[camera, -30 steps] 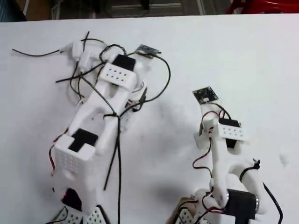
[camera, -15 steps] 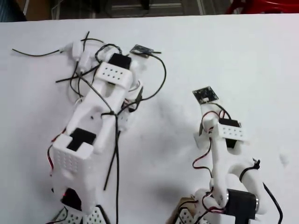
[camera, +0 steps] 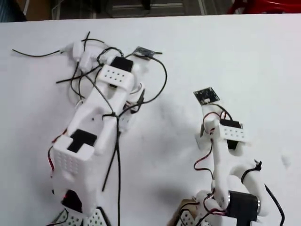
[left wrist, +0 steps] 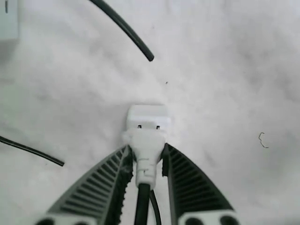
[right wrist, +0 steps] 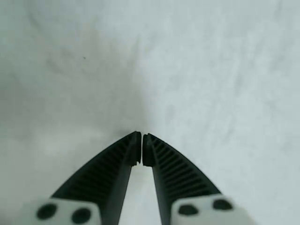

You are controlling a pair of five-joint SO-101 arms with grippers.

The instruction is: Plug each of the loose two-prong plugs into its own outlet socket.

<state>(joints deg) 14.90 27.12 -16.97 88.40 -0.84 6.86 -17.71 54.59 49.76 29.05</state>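
Note:
In the left wrist view my left gripper (left wrist: 146, 152) is shut on a white two-prong plug (left wrist: 145, 138). The plug's face is pushed up against a small white outlet socket (left wrist: 147, 113) lying on the table, and a sliver of both prongs shows between them. The plug's black cable (left wrist: 142, 206) runs back between the fingers. In the high view the left arm (camera: 101, 106) stretches to a tangle of black cables and white plugs (camera: 81, 52) at the far left. My right gripper (right wrist: 141, 149) is shut on nothing, just above bare table. The right arm (camera: 225, 136) sits folded at the near right.
Another white block (left wrist: 8, 21) lies at the edge of the left wrist view, with two loose black cable ends (left wrist: 123, 27) (left wrist: 33, 151) near the socket. The table (camera: 244, 61) is white. Cables from the left arm (camera: 117, 160) trail toward the near edge.
The left arm's wrist has shifted a little to the left over the cable tangle. The right arm has not moved.

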